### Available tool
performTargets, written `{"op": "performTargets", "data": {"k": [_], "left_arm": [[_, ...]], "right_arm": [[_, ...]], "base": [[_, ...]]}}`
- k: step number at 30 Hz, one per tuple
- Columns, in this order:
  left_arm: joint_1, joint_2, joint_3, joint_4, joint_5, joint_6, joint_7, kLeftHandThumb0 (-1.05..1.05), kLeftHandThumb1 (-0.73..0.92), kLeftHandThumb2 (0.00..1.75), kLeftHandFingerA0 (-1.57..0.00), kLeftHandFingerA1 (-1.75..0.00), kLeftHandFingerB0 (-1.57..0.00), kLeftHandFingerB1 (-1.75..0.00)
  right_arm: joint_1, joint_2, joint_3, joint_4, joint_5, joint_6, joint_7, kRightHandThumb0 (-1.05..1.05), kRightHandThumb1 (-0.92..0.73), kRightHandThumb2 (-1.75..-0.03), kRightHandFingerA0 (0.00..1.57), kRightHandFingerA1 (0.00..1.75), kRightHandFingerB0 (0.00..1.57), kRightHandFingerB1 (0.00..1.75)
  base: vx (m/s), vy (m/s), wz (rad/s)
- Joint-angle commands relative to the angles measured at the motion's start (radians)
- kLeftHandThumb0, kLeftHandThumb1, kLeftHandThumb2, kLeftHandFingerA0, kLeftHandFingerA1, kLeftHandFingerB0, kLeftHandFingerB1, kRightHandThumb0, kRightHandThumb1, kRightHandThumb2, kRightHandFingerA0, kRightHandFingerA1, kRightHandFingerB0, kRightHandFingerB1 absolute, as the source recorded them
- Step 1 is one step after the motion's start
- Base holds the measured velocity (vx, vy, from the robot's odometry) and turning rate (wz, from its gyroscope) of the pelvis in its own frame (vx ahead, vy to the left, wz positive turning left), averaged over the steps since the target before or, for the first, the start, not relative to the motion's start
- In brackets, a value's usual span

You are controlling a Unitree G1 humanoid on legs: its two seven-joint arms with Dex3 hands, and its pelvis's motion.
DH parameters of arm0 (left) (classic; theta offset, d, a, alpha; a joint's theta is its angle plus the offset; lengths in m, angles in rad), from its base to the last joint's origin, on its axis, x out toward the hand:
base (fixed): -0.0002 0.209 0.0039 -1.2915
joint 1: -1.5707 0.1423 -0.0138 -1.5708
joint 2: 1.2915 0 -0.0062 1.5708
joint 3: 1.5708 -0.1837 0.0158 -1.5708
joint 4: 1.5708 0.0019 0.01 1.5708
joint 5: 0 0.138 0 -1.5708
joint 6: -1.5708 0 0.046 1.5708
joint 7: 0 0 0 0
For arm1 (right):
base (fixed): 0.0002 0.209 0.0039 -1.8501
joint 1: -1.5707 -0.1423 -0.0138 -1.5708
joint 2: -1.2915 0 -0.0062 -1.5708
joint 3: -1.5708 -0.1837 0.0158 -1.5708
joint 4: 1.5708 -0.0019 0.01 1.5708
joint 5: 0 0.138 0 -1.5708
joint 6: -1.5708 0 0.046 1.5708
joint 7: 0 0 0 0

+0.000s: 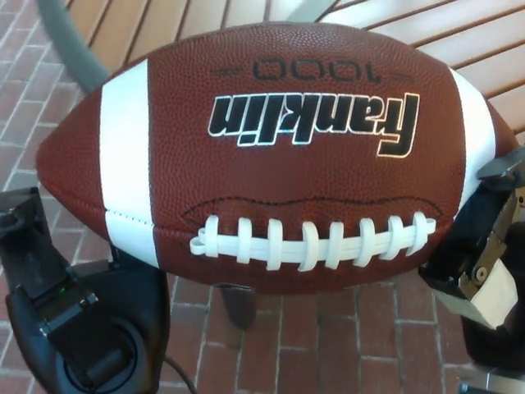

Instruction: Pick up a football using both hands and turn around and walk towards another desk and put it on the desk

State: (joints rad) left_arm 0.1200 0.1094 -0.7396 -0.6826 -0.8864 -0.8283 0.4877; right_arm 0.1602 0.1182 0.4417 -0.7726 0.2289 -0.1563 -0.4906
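The football (271, 156) fills most of the head view, held up close to the camera with its long axis running left to right, laces facing the camera and the printed lettering upside down. It is carried off any surface, above the brick floor (328, 345), with the slatted wooden desk (459, 41) showing just behind its top edge. The left hand (61, 312) sits under and against the ball's left end, and the right hand (480, 254) presses on its right end; the left hand's fingers are hidden behind the ball and the right hand's show only partly, in front of it, so how far they are closed cannot be told, only that the ball is pinched between the two hands. The ball looks light, firm with a little give, and its pebbled skin should offer decent friction. Its tapered ends are the risk: squeezed end to end, it could pop out upward or roll. Holding lower on the flanks near the white stripes (127, 164) would seem steadier.
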Motion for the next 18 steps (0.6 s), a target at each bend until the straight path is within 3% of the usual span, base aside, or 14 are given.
{"op": "performTargets", "data": {"k": [1,3,18], "left_arm": [[-0.006,0.022,-0.136,0.023,0.056,0.313,-0.054,-0.17,0.62,1.27,-0.85,-1.75,-0.68,-1.75],[-0.01,0.023,-0.133,0.025,0.058,0.312,-0.056,-0.17,0.59,1.29,-0.86,-1.75,-0.68,-1.75],[-0.043,0.014,-0.125,0.034,0.066,0.313,-0.033,-0.19,0.57,1.3,-0.88,-1.75,-0.7,-1.75]], "right_arm": [[-0.006,-0.007,0.064,-0.019,0.014,0.067,0.087,-0.14,-0.44,-1.49,1.02,1.73,1.0,1.57],[-0.006,-0.005,0.065,-0.019,0.02,0.07,0.087,-0.14,-0.43,-1.5,1.01,1.74,0.99,1.58],[-0.027,0.006,0.063,-0.007,0.02,0.074,0.092,-0.14,-0.42,-1.55,1.02,1.75,1.0,1.6]], "base": [[0.53,-0.072,-0.61],[0.52,0.024,-0.65],[0.41,0.217,-0.13]]}}
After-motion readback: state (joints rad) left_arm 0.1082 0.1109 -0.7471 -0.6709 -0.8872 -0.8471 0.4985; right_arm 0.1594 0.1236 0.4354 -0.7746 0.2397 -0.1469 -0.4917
